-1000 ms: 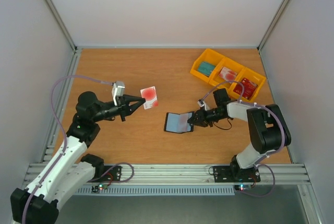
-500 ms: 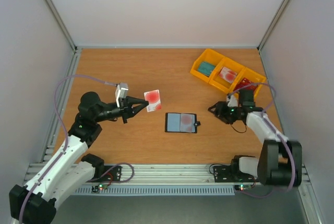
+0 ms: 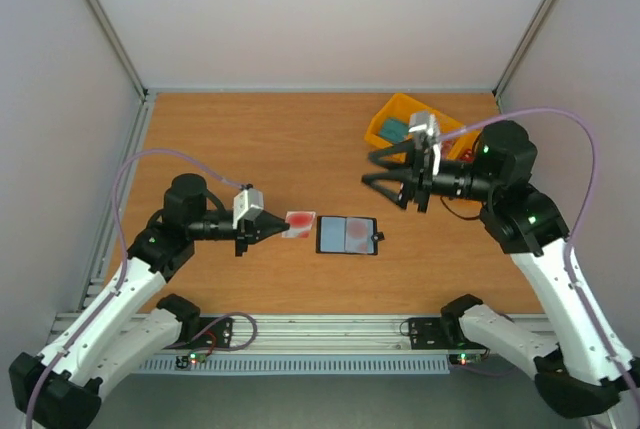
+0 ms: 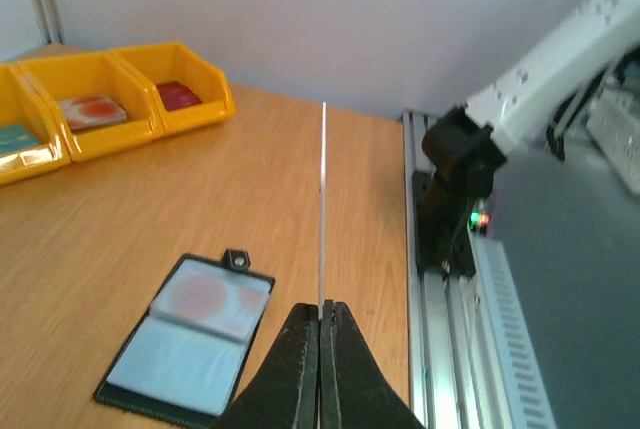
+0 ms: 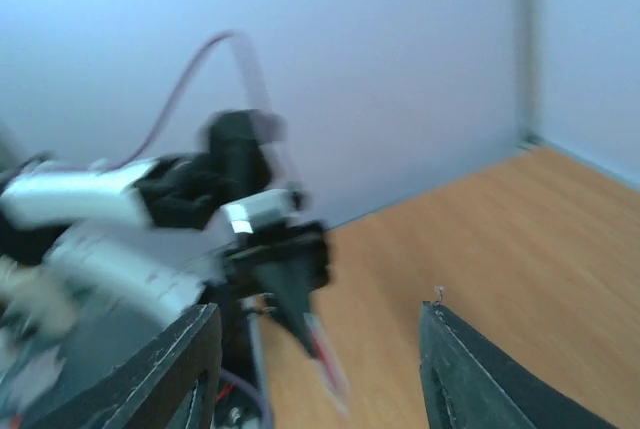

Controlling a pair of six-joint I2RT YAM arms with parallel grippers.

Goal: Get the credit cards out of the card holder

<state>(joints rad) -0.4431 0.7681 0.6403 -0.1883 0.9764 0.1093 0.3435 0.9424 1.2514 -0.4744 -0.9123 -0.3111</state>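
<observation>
Mid-frame, our left claw point(image 3: 272, 227) clamps a card point(image 3: 299, 224) by its edge (right claw point(image 3: 372, 167) apart, seemingly empty); it could slip.

Place: robot lab test cell, my own bench rig.
Walls: plain pale panels point(image 3: 300, 9) in bare aluminium corner posts point(image 3: 105, 24), on three sides.
Bench: orange-brown wooden tabletop point(image 3: 270, 139), ribbed aluminium rail point(image 3: 330, 327) at its near edge.
Fixtures: my white-and-black left arm point(image 3: 120, 294) and right arm point(image 3: 560, 279) bolted to that rail, lilac cables point(image 3: 150, 154) looping free.
</observation>
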